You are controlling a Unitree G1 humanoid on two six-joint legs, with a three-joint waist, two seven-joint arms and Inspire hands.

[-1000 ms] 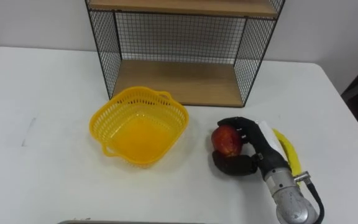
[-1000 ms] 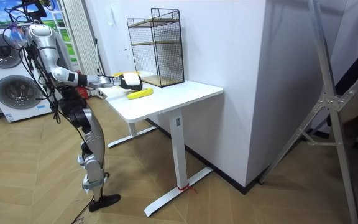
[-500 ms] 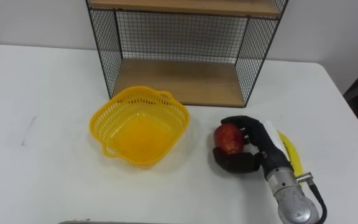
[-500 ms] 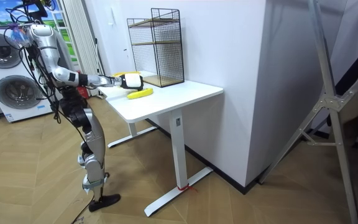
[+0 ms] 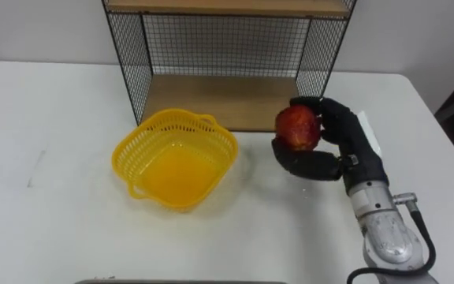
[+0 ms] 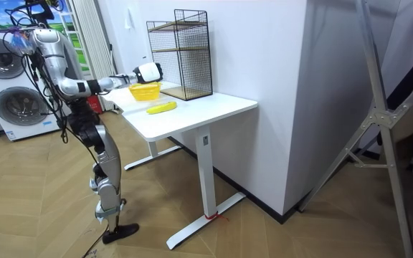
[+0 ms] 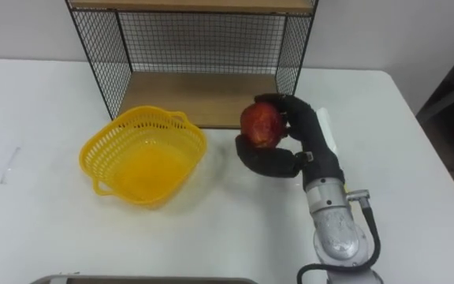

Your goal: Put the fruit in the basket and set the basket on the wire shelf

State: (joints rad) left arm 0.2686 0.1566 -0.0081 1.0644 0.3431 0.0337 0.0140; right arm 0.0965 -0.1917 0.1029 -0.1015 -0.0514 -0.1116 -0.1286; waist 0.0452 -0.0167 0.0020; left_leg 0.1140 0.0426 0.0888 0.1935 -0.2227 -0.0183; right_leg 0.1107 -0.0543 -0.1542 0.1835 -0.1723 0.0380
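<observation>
Risen off the tabletop (image 5: 53, 221), the apple (image 5: 297, 128) sits clasped in the right hand (image 5: 344, 146); it looks firm, smooth, best cupped round its middle.

Top of wire shelf (image 5: 225, 101) beyond edge

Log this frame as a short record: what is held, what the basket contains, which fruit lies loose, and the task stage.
basket: yellow, empty, on the white table in front of the wire shelf
right hand: curled round the red apple, held above the table, to the right of the basket
banana: lying on the table, apart from the basket
stage: no fruit in the basket yet; basket not yet on the wire shelf
</observation>
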